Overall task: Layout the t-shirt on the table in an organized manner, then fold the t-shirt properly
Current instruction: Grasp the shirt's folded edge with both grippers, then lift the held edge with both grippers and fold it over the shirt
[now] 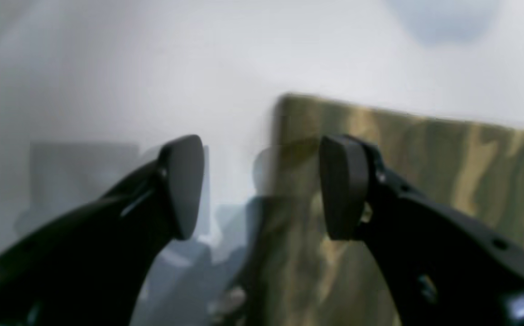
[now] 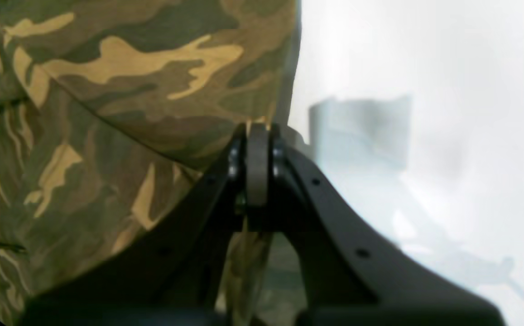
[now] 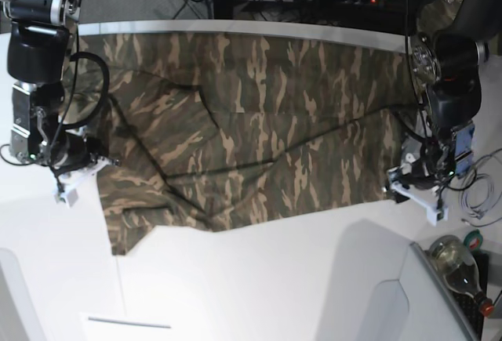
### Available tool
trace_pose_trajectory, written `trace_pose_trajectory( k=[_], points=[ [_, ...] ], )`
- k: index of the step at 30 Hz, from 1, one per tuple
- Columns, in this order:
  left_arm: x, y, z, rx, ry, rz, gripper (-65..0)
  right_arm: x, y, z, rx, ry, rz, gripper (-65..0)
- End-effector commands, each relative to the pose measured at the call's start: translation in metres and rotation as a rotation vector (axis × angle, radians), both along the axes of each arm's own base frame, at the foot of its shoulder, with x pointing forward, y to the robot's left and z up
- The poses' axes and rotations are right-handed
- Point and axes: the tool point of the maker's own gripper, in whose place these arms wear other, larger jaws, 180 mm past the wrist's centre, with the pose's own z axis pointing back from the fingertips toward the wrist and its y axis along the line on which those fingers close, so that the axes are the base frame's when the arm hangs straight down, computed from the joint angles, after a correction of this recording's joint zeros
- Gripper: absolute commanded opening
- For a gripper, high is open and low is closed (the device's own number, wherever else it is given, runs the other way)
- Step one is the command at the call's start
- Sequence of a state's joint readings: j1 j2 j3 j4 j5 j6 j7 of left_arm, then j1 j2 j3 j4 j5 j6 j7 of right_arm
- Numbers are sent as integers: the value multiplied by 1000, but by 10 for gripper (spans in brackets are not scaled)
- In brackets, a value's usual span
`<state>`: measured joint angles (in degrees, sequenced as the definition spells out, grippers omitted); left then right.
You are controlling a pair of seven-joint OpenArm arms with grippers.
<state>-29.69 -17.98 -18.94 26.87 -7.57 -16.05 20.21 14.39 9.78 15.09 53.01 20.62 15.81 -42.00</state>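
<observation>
Black fingers of the left gripper [image 1: 262,188] fill the foreground of the left wrist view, standing apart with nothing between them. Beyond and to the right of the claw lies a straight-edged corner of the t-shirt [image 1: 406,181]; to the left of the claw is bare white table [image 1: 108,81]. The view is blurred.

Right wrist view: the right gripper [image 2: 258,136] has its jaws pressed together, apparently pinching an edge of the t-shirt [image 2: 121,108], a sliver of cloth showing at the tips. Cloth spreads left of the claw, crossed by a diagonal crease; the table [image 2: 425,68] lies to the right.

Base view: the t-shirt [image 3: 259,129], in olive, brown and tan camouflage, lies spread wide between the two claws, with long wrinkles and one corner reaching toward the near edge of the table [image 3: 259,278]. The left gripper [image 3: 404,176] stands at one end of the cloth, the right gripper [image 3: 86,165] at the other.

Handling: judged soft, light and limp; it will sag and drag. Hold is best taken at hems and corners.
</observation>
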Motion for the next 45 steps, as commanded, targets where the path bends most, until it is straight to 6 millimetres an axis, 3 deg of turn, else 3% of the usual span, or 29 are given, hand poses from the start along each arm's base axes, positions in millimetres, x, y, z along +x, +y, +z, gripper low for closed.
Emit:
trace_pose_trajectory(
  k=[1, 7, 15, 18, 21, 24, 26, 31, 33, 37, 42, 45],
  points=[
    [16, 7, 16, 12, -54, 8, -258, 17, -8, 15, -11, -56, -6, -650],
    [14, -1, 0, -25, -46, 31, -258, 17, -9, 15, -13, -57, -7, -650],
    [14, -4, -2, -26, -59, 31, -283, 18, -9, 16, -13, -62, -6, -650],
    [13, -4, -2, -25, -59, 31, -415, 18, -9, 16, -13, -62, -6, -650],
    [16, -3, 1, -21, -78, 34, -650, 18, -9, 16, -13, -62, -6, -650],
    [23, -4, 7, -13, -129, 37, -650, 19, -9, 17, -15, -65, -6, -650],
    [30, -18, 8, -29, -142, 24, -650, 22, -15, 20, -28, -72, -6, -650],
    [63, -38, 34, 10, -182, -70, -650, 45, -23, 40, -44, -121, -7, -650],
    [81, -41, 54, 28, -216, -96, -650, 55, -34, 51, -87, -139, 18, -650],
    [109, -42, 89, 38, -283, -104, -650, 79, -31, 73, -151, -182, 102, -650],
    [128, -44, 116, 33, -298, -112, -650, 105, -35, 98, -219, -262, 154, -650],
    [134, -44, 130, 51, -334, -123, -650, 114, -47, 109, -283, -291, 189, -650]
  ],
)
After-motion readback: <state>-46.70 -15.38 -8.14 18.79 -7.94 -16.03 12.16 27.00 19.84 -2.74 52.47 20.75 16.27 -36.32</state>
